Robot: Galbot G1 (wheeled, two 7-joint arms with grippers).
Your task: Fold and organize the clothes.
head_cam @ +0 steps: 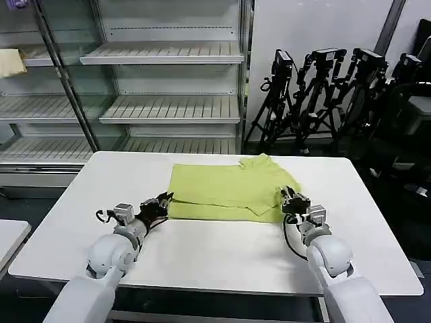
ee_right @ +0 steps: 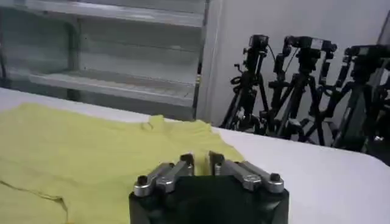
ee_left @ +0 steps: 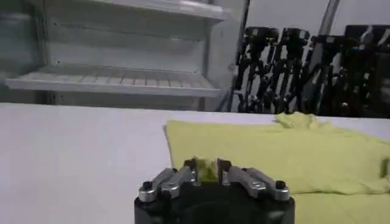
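Observation:
The clothes are one lime T-shirt (head_cam: 225, 187), lying folded in layers on the white table (head_cam: 222, 259), with a bunched part at its far right. My left gripper (head_cam: 166, 200) is at the shirt's near left corner, shut on a pinch of the fabric (ee_left: 207, 165). At the near right corner my right gripper (head_cam: 289, 198) sits low on the cloth. Its fingers (ee_right: 186, 163) are nearly together with the T-shirt (ee_right: 79, 152) between them. From the left wrist view the T-shirt (ee_left: 280, 152) spreads flat beyond the fingers.
Bare metal shelving (head_cam: 168, 108) stands behind the table, with a pale cream cloth (head_cam: 10, 62) on a left shelf. Black camera tripods (head_cam: 323, 101) cluster at the back right. A second table corner (head_cam: 10, 235) shows at the left. Bare tabletop lies in front of the shirt.

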